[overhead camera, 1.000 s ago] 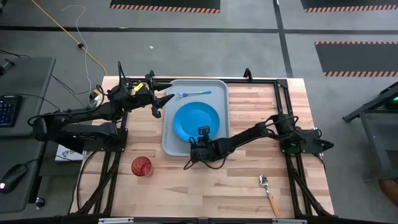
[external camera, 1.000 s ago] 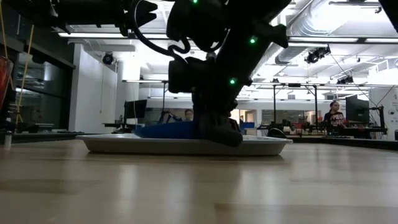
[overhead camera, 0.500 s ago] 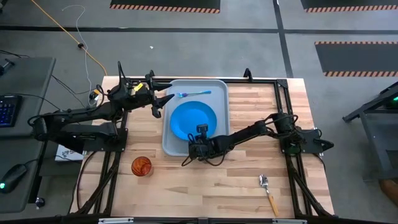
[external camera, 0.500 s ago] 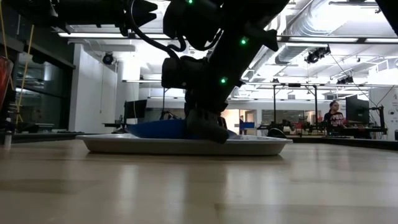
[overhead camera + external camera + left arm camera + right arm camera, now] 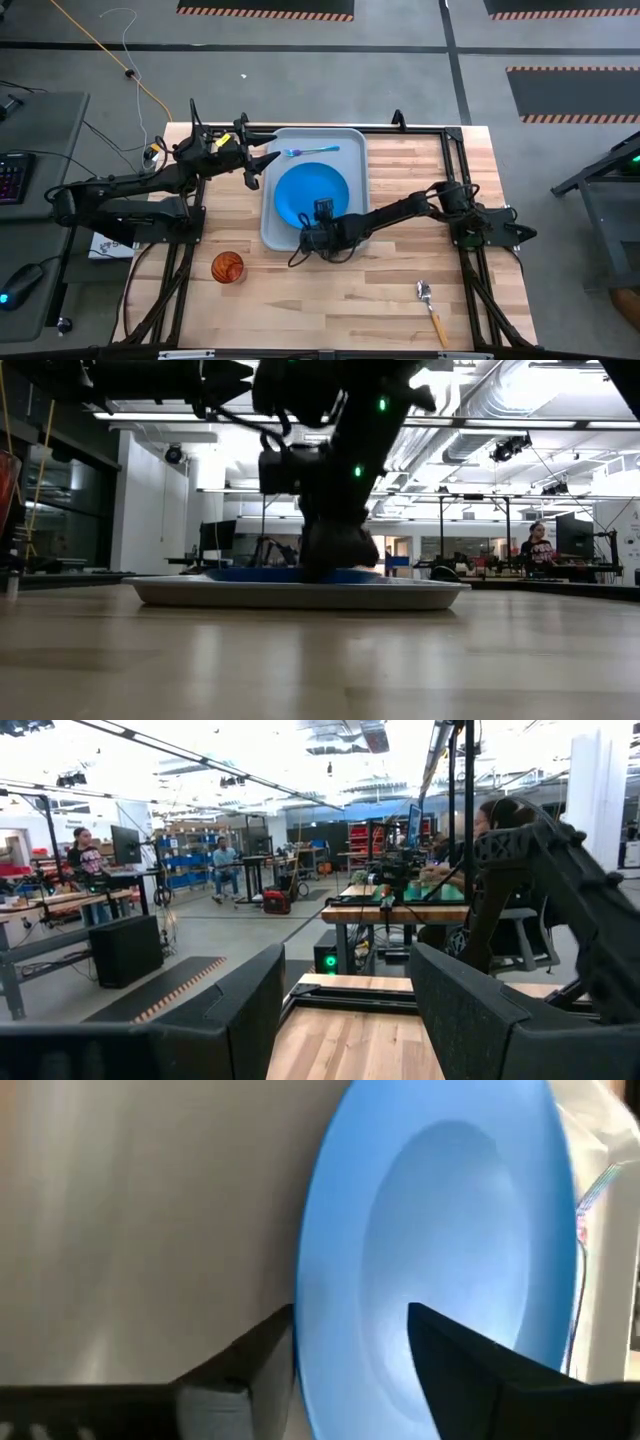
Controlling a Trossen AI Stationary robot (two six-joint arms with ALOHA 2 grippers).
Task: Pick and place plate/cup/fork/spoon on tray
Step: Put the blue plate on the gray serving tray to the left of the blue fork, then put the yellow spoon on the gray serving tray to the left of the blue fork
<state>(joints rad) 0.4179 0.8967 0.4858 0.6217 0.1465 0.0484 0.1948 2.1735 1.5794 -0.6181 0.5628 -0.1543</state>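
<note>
The blue plate (image 5: 313, 190) lies flat in the grey tray (image 5: 272, 232); in the low view the plate (image 5: 250, 573) sits level above the tray's rim (image 5: 200, 593). My right gripper (image 5: 318, 226) is open at the plate's near edge, with one finger outside the rim and one over the plate (image 5: 440, 1230). The fork (image 5: 310, 151) lies in the tray's far part. The red cup (image 5: 227, 267) stands on the table near the tray's near left corner. The spoon (image 5: 432, 308) lies near the front right. My left gripper (image 5: 262, 166) hovers open by the tray's far left corner. My right gripper stands astride the plate's near rim (image 5: 305, 1320), pointing slantwise down from the table's near right. One finger (image 5: 250, 1355) is outside the rim and the other (image 5: 470, 1365) is over the plate's inside. I cannot tell whether either finger touches the plate.
A black frame (image 5: 450, 135) runs along the table's far and side edges. Bare wood lies between the tray and the spoon (image 5: 400, 270). People and benches show in the room beyond the table (image 5: 225, 855).
My right gripper has moved a little toward the table's far edge and the left. The plate, whose near edge was raised off the tray a second ago, has come down and now lies flat in the tray, slightly farther in.
</note>
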